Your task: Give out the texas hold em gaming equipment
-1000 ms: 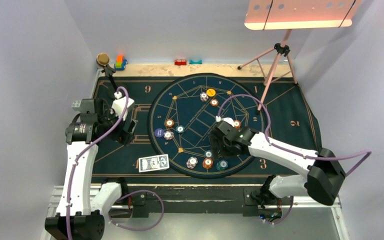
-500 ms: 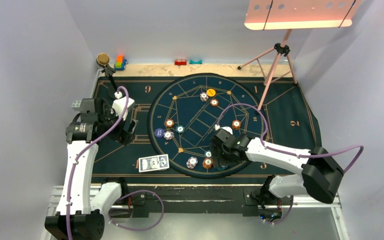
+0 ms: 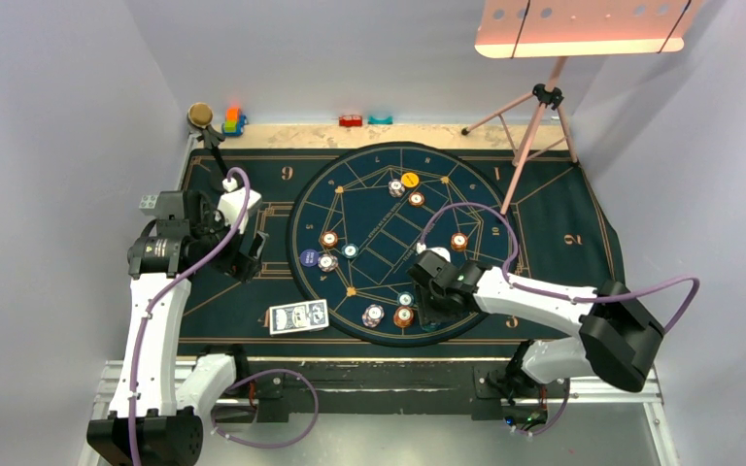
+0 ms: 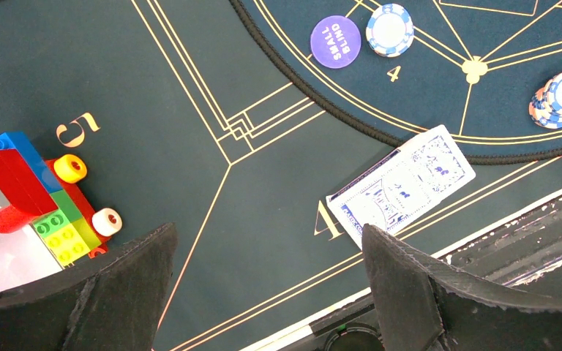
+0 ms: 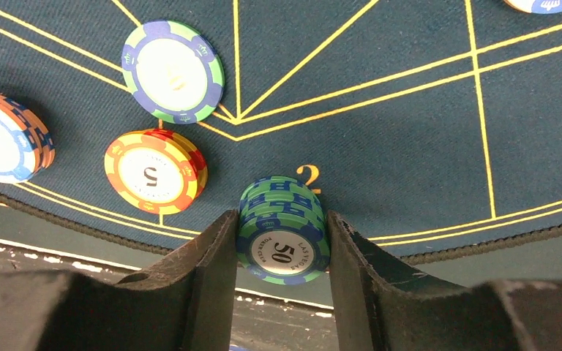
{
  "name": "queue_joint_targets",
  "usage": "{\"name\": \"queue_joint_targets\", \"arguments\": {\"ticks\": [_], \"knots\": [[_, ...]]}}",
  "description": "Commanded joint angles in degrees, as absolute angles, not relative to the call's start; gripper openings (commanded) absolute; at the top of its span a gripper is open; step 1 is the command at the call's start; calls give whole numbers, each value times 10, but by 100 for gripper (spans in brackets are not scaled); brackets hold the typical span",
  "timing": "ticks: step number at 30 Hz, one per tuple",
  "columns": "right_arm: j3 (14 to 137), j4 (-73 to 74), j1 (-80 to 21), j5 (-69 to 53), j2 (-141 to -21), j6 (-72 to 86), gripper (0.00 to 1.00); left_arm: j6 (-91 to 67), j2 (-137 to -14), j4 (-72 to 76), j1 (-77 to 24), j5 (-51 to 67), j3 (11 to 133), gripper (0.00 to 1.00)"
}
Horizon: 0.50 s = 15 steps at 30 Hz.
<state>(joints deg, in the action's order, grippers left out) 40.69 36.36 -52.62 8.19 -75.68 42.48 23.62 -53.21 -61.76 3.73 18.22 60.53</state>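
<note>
Chips (image 3: 328, 238) sit spread round the mat (image 3: 379, 218); right gripper (image 5: 282, 227) clamps a green stack (image 5: 283, 252) at its near edge. Cards (image 4: 401, 184) lie undealt near left; left gripper (image 4: 267, 238) gapes empty.

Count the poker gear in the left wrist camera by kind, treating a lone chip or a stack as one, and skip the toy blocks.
Chip stacks: 2
Small-blind button: 1
Card pile: 1
Total: 4
</note>
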Motion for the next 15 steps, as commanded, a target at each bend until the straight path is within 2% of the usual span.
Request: {"name": "queue_joint_targets", "arguments": {"ticks": [1,3,10,15], "knots": [[422,375,-528,99,-733,433,29,242,-528,-606,40,184,621,100],[439,392,-528,100,-722,429,21,242,-528,-607,40,184,621,100],[585,445,-491,143,-735,371,17,241,-529,-605,40,186,622,100],[707,417,-416,153,-826,306,15,240,-528,-605,40,187,621,100]]}}
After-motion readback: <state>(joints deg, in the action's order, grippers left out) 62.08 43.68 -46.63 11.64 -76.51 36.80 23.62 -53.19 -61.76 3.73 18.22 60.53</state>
